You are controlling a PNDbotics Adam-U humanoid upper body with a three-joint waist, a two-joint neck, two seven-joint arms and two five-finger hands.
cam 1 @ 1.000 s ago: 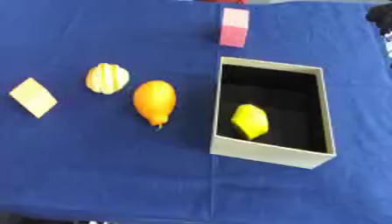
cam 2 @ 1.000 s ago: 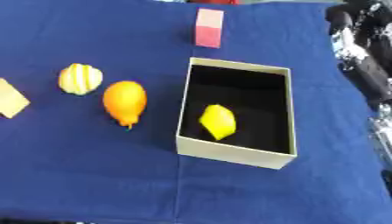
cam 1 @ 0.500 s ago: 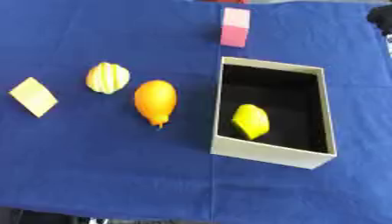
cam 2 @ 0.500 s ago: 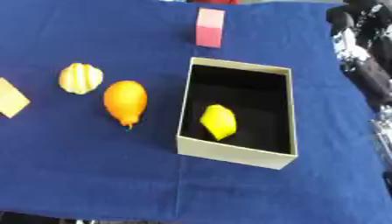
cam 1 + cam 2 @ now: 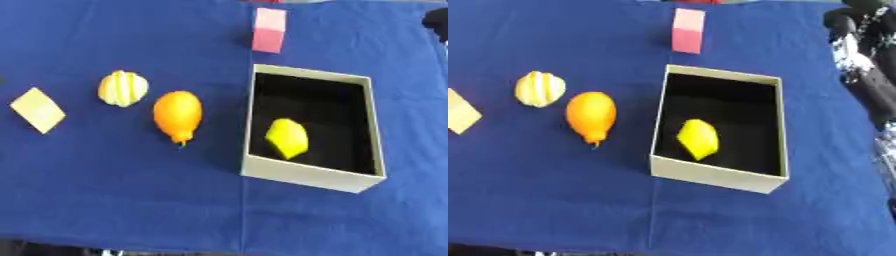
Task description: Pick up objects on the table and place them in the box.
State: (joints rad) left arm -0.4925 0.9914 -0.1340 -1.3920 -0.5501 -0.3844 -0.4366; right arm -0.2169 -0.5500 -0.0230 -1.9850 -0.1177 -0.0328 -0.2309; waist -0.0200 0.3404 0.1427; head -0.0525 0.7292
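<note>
Fruit comes next, by my judgement: the smooth orange pear-shaped fruit (image 5: 178, 114) lies at nine o'clock of the beige cardboard box (image 5: 376, 150), nearest; cup it around its wide middle. A waxy yellow lemon (image 5: 286, 138) already sits inside. The right hand (image 5: 852, 27), at two o'clock, holds nothing; its fingers I cannot tell.

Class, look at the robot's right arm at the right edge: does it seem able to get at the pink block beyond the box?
Probably yes. The pink block stands alone on the blue cloth, beyond the box and apart from it. The right arm is beside it with nothing between them.
</note>
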